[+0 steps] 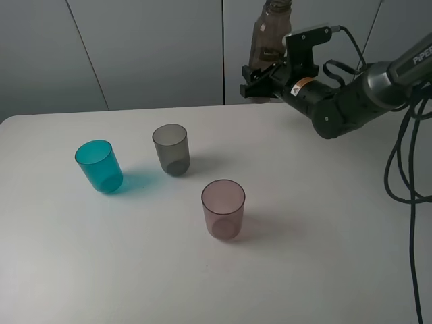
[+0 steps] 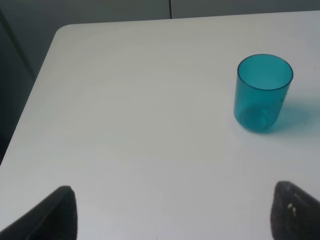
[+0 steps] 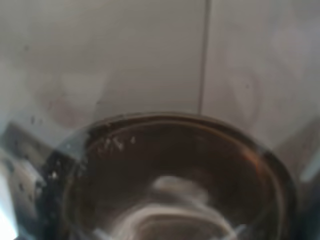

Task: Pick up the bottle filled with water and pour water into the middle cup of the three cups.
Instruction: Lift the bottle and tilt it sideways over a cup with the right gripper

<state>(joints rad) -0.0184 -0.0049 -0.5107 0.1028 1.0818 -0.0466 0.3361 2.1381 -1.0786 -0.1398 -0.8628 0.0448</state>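
The bottle [image 1: 270,34] is hanging upright in the air above the table's [image 1: 317,243] far edge, and the right gripper [image 1: 260,77] is pinching its lower part. The middle cup [image 1: 171,149] is standing well apart from it, between the teal cup [image 1: 98,165] and the pinkish cup [image 1: 223,208]. The left gripper [image 2: 175,207] is hovering with jaws spread, holding nothing.

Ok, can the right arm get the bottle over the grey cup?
Probably yes: the right gripper holds the bottle aloft, nothing stands between it and the grey cup; the teal cup and pink cup sit apart.
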